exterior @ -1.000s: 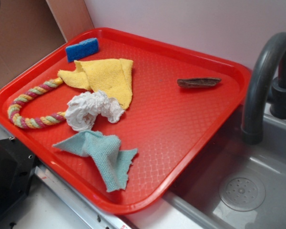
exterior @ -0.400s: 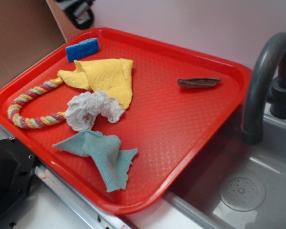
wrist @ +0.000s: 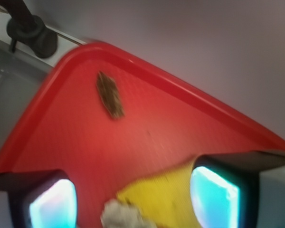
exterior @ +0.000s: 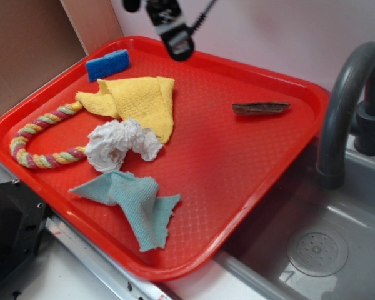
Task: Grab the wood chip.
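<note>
The wood chip (exterior: 260, 108) is a small dark brown sliver lying flat on the red tray (exterior: 237, 181), near its far right rim. In the wrist view the wood chip (wrist: 109, 95) lies well ahead of the fingers, left of centre. My gripper (exterior: 178, 42) hangs high above the tray's back edge, far left of the chip. The gripper (wrist: 133, 199) is open, its two pads wide apart with nothing between them; the yellow cloth (wrist: 166, 197) and white paper (wrist: 121, 216) show below.
On the tray's left half lie a yellow cloth (exterior: 137, 100), a blue sponge (exterior: 107, 64), a multicoloured rope (exterior: 40, 140), crumpled white paper (exterior: 120, 144) and a teal cloth (exterior: 137, 200). A grey faucet (exterior: 344, 106) and sink (exterior: 312, 250) stand right of the tray.
My gripper has come in from the upper left and moved right over the tray's back edge. Nothing on the tray has shifted.
</note>
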### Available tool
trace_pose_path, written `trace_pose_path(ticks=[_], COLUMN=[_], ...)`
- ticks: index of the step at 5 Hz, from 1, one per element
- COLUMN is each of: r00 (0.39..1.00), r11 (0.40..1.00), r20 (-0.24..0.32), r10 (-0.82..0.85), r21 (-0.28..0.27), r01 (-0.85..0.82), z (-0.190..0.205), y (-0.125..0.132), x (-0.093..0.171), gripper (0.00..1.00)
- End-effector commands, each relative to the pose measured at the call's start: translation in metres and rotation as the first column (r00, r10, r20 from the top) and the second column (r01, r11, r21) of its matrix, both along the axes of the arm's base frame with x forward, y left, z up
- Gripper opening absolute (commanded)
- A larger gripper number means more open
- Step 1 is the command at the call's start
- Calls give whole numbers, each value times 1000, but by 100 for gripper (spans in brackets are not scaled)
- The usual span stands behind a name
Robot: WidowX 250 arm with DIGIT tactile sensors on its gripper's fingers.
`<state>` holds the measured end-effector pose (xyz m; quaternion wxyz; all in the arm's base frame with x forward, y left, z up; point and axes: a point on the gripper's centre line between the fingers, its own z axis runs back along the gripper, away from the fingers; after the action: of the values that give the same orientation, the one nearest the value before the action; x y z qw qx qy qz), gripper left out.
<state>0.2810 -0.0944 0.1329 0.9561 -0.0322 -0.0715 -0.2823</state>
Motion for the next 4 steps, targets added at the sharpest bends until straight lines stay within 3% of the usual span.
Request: trace_pose_path(ticks=[1, 3, 4], r00=[997, 983, 977], r11=[997, 989, 987], r20=[-12, -108, -146], r10=[-74, -147, -154], r21=[6, -6, 23], r01=[74, 147, 159], z=[-24, -62, -80], y=[-31, -47, -48], x=[34, 38, 40], gripper=[100, 100, 100])
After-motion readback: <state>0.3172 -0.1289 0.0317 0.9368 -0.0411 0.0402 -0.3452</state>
